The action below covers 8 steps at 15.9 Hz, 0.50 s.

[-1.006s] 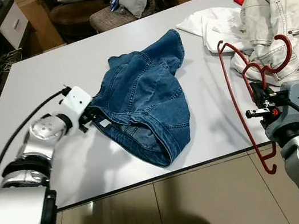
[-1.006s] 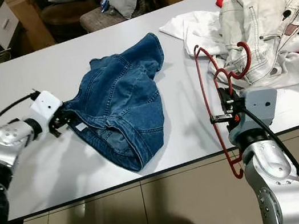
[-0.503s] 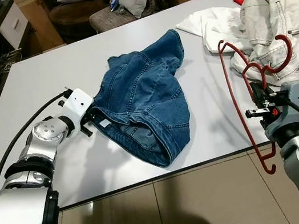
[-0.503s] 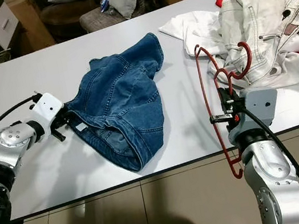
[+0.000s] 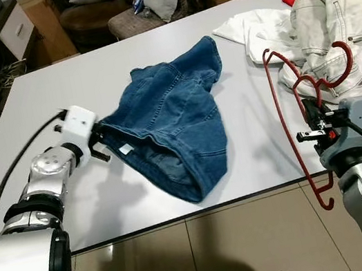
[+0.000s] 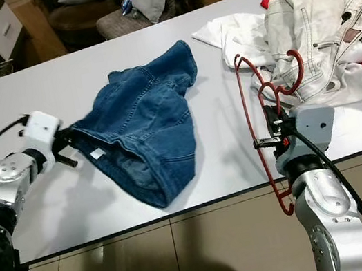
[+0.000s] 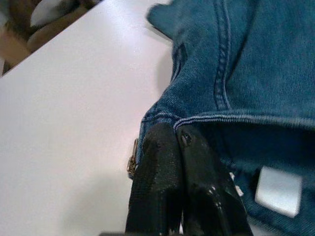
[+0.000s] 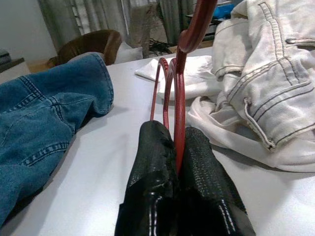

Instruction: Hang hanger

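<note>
— left wrist view first: what's the left tool (image 7: pixel 179 147) doing?

— its fingers are pinched tight on the waistband edge of the blue jeans (image 5: pixel 174 119), beside the zip, holding that edge up off the white tabletop (image 5: pixel 86 75).

— and the hanger?

— the red hanger (image 5: pixel 300 97) is in the right tool (image 8: pixel 176 147), whose fingers are closed on its wire. it stands nearly upright at the near edge of the tabletop, hook end up by the pale clothes (image 5: pixel 335 17), lower end hanging past the edge.

— so which way do the jeans lie from it?

— toward the robot's left, well apart, with bare tabletop between. the waistband opening faces the left tool, away from the hanger (an awkward angle, i'd say). the right arm must carry the hanger across and turn its long axis toward that opening.
</note>
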{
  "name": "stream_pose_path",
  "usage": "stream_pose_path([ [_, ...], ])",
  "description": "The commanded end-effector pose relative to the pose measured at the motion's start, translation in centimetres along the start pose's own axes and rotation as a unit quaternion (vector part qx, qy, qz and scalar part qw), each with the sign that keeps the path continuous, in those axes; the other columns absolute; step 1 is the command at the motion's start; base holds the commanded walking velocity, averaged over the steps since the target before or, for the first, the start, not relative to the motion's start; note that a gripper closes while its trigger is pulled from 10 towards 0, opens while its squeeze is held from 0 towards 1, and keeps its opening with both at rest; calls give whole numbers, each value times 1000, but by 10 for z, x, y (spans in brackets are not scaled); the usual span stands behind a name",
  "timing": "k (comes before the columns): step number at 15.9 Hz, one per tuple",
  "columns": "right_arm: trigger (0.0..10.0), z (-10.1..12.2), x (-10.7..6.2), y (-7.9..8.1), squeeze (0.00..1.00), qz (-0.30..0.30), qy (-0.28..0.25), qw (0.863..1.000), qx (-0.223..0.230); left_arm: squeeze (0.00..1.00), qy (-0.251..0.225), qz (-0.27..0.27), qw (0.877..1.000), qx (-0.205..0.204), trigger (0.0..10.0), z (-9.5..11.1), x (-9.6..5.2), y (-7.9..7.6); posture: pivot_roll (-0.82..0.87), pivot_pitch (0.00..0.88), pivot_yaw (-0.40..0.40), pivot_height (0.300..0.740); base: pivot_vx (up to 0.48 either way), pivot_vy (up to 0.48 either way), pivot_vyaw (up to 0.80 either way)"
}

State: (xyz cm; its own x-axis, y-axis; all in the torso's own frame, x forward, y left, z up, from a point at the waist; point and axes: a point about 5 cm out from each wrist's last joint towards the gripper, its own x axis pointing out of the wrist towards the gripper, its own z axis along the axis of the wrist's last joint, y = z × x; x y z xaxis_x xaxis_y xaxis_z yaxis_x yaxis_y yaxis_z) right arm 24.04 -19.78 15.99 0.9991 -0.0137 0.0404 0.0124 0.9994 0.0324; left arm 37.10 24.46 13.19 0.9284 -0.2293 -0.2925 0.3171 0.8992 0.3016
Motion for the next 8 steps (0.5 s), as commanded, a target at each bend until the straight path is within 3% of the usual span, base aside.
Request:
stream_pose_path([
  [1,10000,3,1,9,0,43,-6,999,6,0,-9,14,999,-41,0,-3,-3,4,-175,32,197,740,0,0,0],
  [4,10000,11,-2,26,0,162,-8,987,1,0,-49,1,997,-62,0,20,2,6,-152,11,172,740,0,0,0],
  [6,10000,17,-4,38,0,260,1,966,-4,0,-89,-14,995,-51,0,55,8,7,-133,0,152,740,0,0,0],
  [8,10000,25,-17,51,0,368,19,930,-8,0,-125,-32,992,-2,0,92,10,8,-131,0,153,740,0,0,0],
])
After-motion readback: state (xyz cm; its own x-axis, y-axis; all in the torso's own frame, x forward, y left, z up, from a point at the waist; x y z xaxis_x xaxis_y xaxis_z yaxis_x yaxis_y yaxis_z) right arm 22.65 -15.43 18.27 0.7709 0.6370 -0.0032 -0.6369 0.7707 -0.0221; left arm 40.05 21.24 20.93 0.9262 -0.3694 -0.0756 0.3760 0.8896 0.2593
